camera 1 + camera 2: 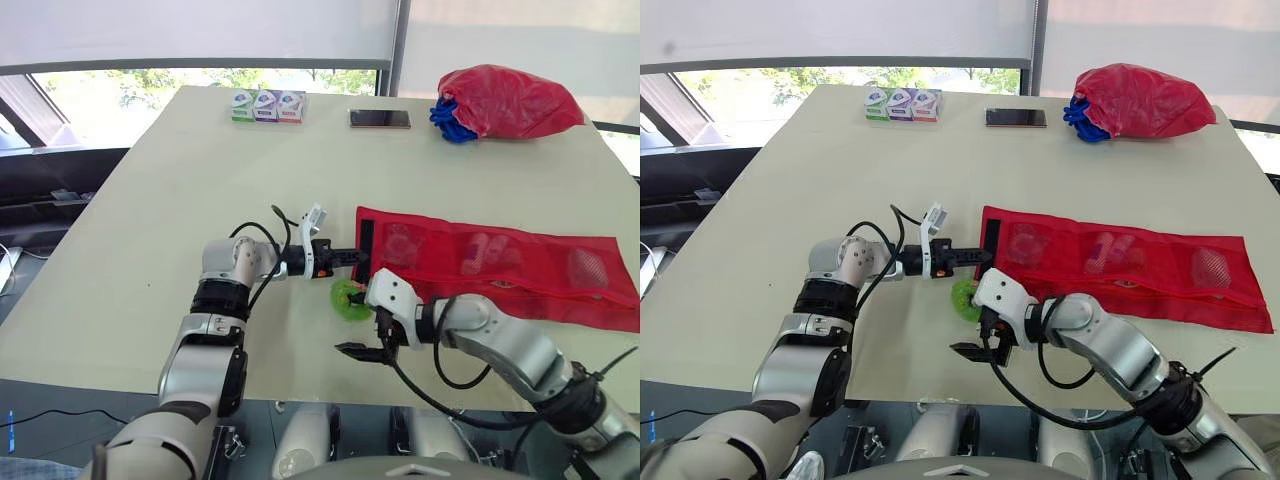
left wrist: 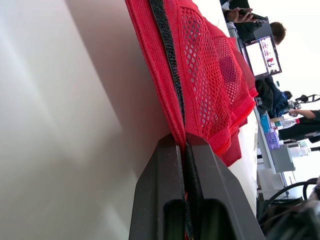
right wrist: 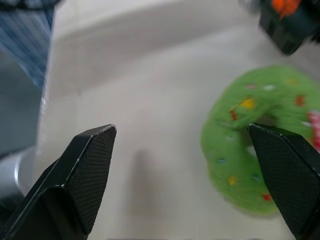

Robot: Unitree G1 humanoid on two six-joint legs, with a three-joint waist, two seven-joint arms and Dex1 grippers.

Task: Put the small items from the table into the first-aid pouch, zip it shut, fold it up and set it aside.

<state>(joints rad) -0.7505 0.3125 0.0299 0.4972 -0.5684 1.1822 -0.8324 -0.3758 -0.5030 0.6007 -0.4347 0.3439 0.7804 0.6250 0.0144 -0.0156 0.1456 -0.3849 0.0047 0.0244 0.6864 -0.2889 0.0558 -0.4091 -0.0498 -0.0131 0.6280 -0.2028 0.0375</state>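
Pinches the black-trimmed left short end of the red mesh pouch [image 1: 500, 265] with the left gripper [image 1: 352, 257], fingers [image 2: 160, 200] closed tight on the trim. Holds the right gripper [image 1: 362, 351] low over the surface [image 1: 180, 200] near its front edge, fingers [image 3: 85, 175] spread wide apart and gripping nothing.

Sees the green ring toy [image 1: 348, 298], speckled with small coloured dots, lying on the surface between the two grippers. Places it just beside the pouch's gripped corner and beneath one right fingertip. Cannot tell whether toy and pouch touch.

Sees the pouch unfolded and stretched flat across the right half of the surface, with pale items dimly visible through the mesh in its compartments.

Notes, well apart along the far edge, three small boxes [image 1: 267, 105] standing in a row, a phone [image 1: 380, 119] lying flat, and a bulging red bag [image 1: 510, 100] with a blue bundle [image 1: 452, 125] at its mouth.
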